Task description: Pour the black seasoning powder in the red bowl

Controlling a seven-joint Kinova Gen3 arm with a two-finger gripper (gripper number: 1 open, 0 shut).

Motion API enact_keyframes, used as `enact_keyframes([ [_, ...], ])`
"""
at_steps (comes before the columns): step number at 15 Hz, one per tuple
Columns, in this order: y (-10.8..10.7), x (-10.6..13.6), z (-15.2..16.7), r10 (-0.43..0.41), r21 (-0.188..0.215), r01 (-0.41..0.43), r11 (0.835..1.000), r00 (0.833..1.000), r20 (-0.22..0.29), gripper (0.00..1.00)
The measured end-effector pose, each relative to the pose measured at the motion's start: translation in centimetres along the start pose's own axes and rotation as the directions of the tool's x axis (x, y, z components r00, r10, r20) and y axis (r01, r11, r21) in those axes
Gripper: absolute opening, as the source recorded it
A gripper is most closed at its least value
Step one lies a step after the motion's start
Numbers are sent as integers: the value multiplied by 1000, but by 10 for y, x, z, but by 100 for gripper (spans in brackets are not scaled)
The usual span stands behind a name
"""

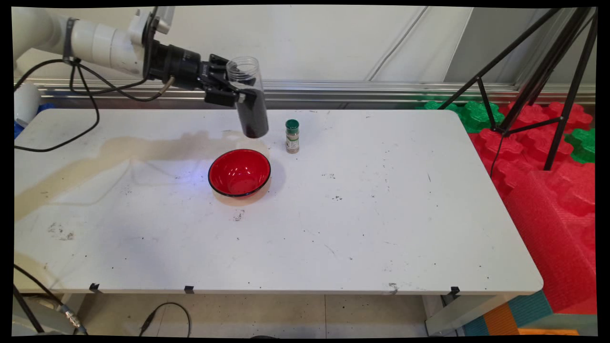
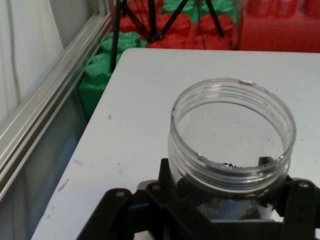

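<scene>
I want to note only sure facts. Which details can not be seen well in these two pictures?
- Spice bottle: label too small to read, main view; absent from hand view.
- Clear jar: dark contents unidentifiable; in hand view its lower part is hidden behind the gripper linkage.
- Red bowl: outside hand view.
- Tripod: top cut off by edge, main view.

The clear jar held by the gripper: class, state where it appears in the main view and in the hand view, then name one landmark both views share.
Main view: the clear jar hangs upper centre-left, clamped in the gripper, above the table behind the red bowl, dark contents in its lower part.
Hand view: the jar fills the lower right, open mouth towards the camera.
Shared landmark: the black tripod beyond the table's far end.
</scene>
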Motion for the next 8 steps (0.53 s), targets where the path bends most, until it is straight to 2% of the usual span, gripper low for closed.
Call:
enact_keyframes([
  [8, -14, -21, -27, 19, 83, -25, 996, 997, 71, 0],
])
